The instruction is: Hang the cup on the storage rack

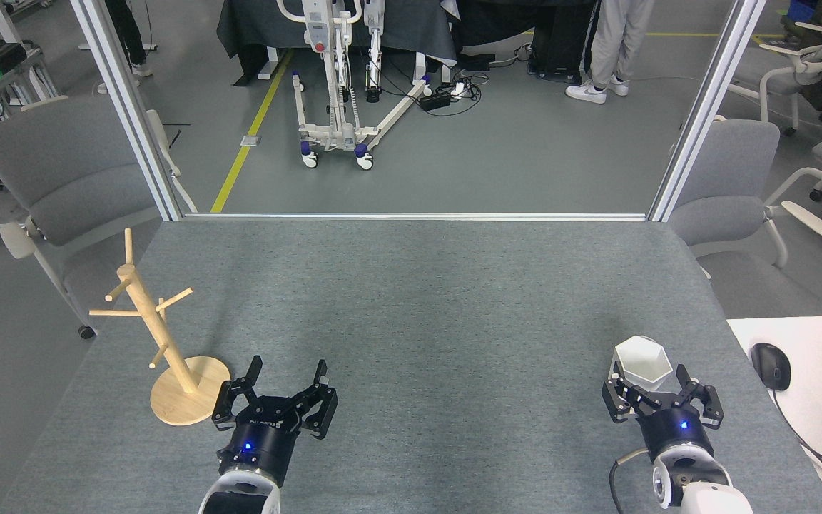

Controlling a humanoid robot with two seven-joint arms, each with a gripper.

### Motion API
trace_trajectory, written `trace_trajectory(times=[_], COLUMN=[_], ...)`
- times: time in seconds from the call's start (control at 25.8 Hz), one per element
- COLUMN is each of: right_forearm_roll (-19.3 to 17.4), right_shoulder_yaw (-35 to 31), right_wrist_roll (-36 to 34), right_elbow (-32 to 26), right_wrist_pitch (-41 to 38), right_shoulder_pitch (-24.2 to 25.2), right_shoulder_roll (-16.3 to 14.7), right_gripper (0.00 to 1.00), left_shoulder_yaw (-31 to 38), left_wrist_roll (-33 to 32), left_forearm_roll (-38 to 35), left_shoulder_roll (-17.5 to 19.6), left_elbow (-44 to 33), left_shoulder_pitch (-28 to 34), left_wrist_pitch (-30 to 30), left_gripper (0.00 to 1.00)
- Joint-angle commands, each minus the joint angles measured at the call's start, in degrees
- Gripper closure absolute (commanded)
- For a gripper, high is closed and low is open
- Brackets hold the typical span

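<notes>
there, cup between right gripper jaws

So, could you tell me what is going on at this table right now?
A two-armed humanoid robot is set to hang a white faceted cup on a wooden mug tree. The cup stands on the grey table at the right, with the right tool open around its near side but not closed on it. The left tool is open and empty beside the mug tree's round base. No peg holds anything yet.
</notes>
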Motion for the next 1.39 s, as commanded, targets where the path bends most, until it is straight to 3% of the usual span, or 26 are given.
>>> trace_trajectory(times=[0.0, 0.27, 1.35], right_forearm_roll=[-0.01, 0.08, 0.08], right_shoulder_yaw=[0.0, 0.18, 0.71], right_wrist_roll=[-0.13, -0.13, -0.22], right_elbow=[1.42, 4.5, 6.61], right_wrist_pitch=[-0.02, -0.02, -0.02], right_shoulder_pitch=[-0.75, -3.3, -3.56], right_shoulder_roll=[-0.09, -0.88, 0.0], right_gripper=[0.0, 0.0, 0.0], left_shoulder_yaw=[0.0, 0.09, 0.18], left_wrist_roll=[0.09, 0.01, 0.01], left_forearm_roll=[0.0, 0.0, 0.09], left_shoulder_roll=[0.13, 0.13, 0.04], left_elbow=[0.48, 1.62, 2.94], left_shoulder_pitch=[-0.02, -0.02, -0.02], left_wrist_pitch=[-0.01, -0.01, -0.01], left_gripper=[0.0, 0.01, 0.01])
